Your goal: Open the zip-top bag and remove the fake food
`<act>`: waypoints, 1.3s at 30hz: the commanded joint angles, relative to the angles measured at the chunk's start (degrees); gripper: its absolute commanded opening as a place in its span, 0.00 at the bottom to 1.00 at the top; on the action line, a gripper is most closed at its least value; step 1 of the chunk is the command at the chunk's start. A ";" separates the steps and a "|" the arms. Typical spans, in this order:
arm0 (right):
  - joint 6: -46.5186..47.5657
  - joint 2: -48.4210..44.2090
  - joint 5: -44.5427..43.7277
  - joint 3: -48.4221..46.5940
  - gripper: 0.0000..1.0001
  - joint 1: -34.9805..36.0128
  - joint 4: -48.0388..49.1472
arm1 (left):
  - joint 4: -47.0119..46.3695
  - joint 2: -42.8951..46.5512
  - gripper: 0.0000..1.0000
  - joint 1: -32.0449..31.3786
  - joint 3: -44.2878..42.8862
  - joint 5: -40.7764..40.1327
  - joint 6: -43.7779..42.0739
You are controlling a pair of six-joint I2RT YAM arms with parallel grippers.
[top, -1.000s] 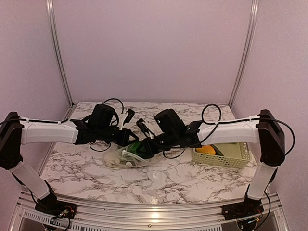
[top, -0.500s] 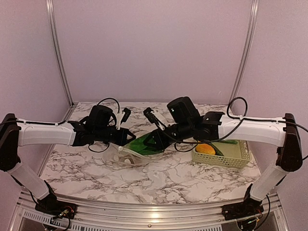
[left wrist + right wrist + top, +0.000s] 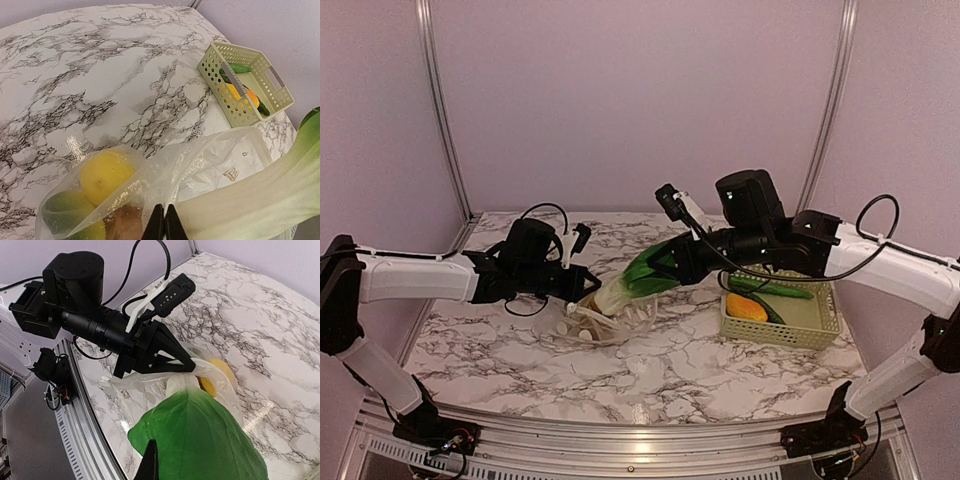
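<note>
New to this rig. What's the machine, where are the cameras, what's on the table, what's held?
Two robot arms are bolted at the near edge of a marble table. One picture comes from a fixed camera above and behind them. The other two come from a camera on each wrist, showing its own fingers. The left gripper is shut on the edge of a clear zip-top bag resting on the table, a yellow toy fruit inside. The right gripper is shut on a leafy green toy vegetable, whose white end is at the bag's mouth. A lattice basket on the right holds an orange toy piece and green ones.
</note>
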State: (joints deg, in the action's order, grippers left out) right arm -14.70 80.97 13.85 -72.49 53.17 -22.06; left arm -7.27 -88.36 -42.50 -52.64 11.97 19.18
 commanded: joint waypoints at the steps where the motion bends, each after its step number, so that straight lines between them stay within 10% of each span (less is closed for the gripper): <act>1: 1.46 -5.46 -2.87 -2.02 0.00 -3.83 -1.04 | 1.78 -1.27 0.00 0.40 -1.23 -0.14 -0.08; 26: 3.91 -26.74 -4.06 11.82 0.00 -38.51 -21.77 | 0.71 -3.61 0.00 0.66 -2.82 2.17 -0.37; 39: 1.95 -24.07 1.01 20.48 0.00 -42.36 -15.52 | 0.55 -4.41 0.00 0.92 -3.42 2.97 -0.44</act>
State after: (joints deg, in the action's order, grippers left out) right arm -12.21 55.35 13.26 -52.86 12.03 -41.65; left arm -7.22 -91.79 -42.02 -54.54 14.20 19.11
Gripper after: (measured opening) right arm 0.009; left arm 0.007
